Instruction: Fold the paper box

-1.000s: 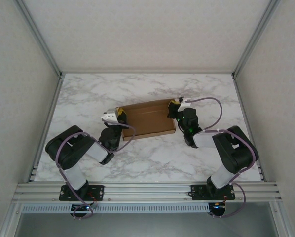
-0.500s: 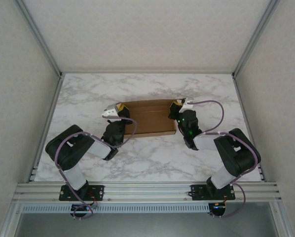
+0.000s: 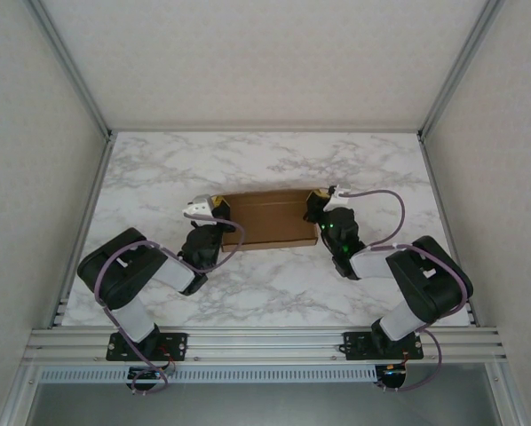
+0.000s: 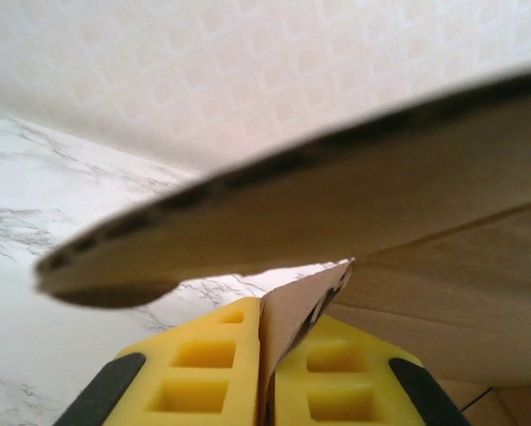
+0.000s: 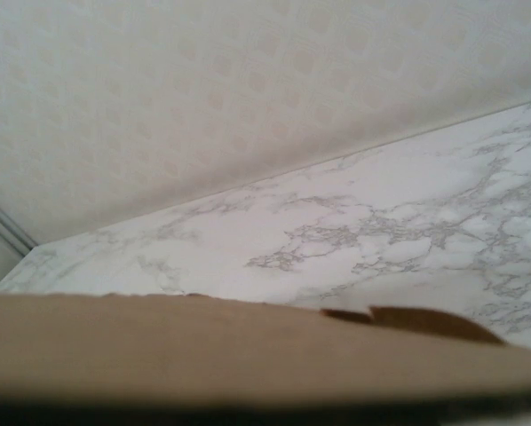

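- the paper box (image 3: 267,217) lies mid-way across the marble table (image 3: 274,160), between the two grippers.
- the left gripper (image 3: 216,209) is clenched on a flap at the box's left end, pinched between its yellow fingers (image 4: 203,373).
- the right gripper (image 3: 317,204) is at the box's right end; cardboard blocks its camera, so i cannot tell its grip.

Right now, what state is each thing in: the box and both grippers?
box: on the table between the grippers, one panel lifted and bowed, a flap pinched at its left end.
left gripper: shut on a box flap.
right gripper: at the box's right end; open or shut cannot be told.
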Motion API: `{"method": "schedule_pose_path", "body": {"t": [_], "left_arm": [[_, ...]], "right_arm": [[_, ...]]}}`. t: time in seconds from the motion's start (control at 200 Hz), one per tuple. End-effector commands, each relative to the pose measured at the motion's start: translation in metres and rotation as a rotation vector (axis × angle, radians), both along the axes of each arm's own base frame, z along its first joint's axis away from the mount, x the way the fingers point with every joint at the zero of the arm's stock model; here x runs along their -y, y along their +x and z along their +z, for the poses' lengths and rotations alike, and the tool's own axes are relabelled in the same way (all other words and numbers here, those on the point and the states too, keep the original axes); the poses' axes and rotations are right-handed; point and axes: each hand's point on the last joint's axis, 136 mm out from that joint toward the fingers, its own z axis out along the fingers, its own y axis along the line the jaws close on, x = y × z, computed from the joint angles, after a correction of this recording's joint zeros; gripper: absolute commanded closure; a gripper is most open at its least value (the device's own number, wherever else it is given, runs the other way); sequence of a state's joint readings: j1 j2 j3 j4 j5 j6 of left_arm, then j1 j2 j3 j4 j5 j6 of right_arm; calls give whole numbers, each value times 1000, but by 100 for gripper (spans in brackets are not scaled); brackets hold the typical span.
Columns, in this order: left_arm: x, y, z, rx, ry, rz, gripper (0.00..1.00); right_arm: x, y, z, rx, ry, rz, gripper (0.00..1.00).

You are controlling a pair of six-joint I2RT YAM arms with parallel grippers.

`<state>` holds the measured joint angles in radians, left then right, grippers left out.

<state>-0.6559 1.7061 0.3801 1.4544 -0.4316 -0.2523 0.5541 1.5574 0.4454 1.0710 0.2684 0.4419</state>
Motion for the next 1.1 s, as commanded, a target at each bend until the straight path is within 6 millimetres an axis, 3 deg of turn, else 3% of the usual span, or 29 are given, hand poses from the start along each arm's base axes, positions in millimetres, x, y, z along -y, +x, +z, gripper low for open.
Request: {"method": "schedule_pose_path", "body": {"t": [0.0,0.421,0.611,0.756,0.846,0.911,0.926,0.941,1.092], "left_arm": [[-3,-7,-31,-80,108,-2,91],[3,-8,-41,-100,241,-4,95],[6,-7,-39,-94,288,-3,95],[7,-6,-39,-93,303,-2,95],[8,-5,-39,-92,307,-4,95],[9,-5,-38,-88,315,-7,95],[9,-5,-38,-89,316,-7,95],[9,-5,-38,-89,320,-7,95],[11,-5,-39,-85,341,-23,94]], "right_arm": [[7,-21,-59,-186,-69,8,93],[20,-31,-29,-159,-91,-13,63],[25,-54,-11,-150,-32,27,53],[42,-79,30,-73,28,18,50],[49,-93,57,-38,41,29,40],[51,-98,71,-54,-9,40,41],[52,-98,72,-68,-30,38,42],[51,-96,88,-53,-35,36,42],[57,-69,118,-169,-182,-68,55]]}}
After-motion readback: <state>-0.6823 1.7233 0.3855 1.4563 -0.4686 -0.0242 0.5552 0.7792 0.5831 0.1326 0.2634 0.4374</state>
